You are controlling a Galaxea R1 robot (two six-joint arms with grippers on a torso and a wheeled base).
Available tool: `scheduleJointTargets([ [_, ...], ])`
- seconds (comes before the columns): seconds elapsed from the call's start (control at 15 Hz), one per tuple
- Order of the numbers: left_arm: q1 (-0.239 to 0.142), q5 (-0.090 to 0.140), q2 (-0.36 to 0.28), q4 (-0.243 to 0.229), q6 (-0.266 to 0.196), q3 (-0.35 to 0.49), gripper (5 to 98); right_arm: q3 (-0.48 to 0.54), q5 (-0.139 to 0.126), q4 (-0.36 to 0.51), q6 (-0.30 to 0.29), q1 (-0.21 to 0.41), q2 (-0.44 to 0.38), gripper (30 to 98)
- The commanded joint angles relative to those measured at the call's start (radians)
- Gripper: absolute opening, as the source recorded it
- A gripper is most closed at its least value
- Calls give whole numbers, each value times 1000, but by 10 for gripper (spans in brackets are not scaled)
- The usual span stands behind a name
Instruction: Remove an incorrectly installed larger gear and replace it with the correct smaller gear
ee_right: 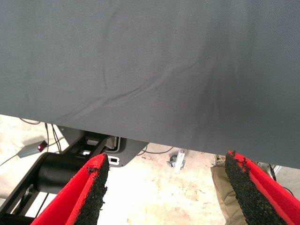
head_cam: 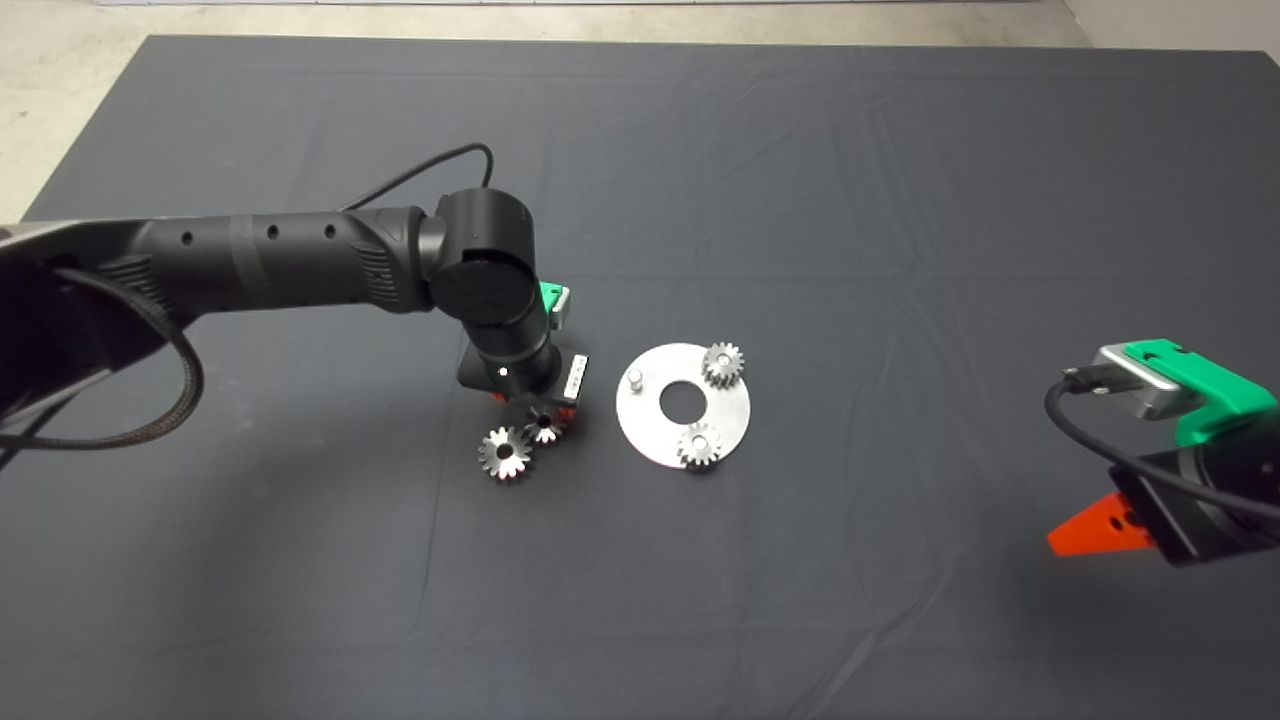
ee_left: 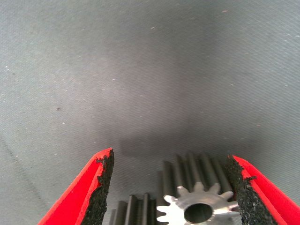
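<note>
Left gripper [head_cam: 535, 415], jaws spread, straddles smaller gear [ee_left: 199, 213] at frame centre-left of round plate [head_cam: 640, 420], larger gear [head_cam: 505, 452] touching beside; centre it, close squarely, clear neighbour's teeth; right gripper [head_cam: 1095, 528] idles lower right, spread.

Dark grey mat [head_cam: 900, 200], lightly creased, covers the desk. Pale concrete floor [head_cam: 60, 90] shows past its far edge. Beneath the desk: black frame [ee_right: 70, 159] and loose cables [ee_right: 51, 133].
</note>
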Motion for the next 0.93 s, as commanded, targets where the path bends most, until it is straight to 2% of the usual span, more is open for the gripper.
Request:
scheduleJointTargets([
  [0.0, -14, 8, 1, 4, 6, -3, 604, 4, -2, -24, 0, 19, 1, 660],
  [0.6, -11, 11, -14, -13, -6, 10, 604, -7, -5, -24, -3, 21, -6, 660],
  [0.87, -11, 10, -11, -40, -29, 22, 604, -7, -5, -24, -3, 21, -5, 660],
])
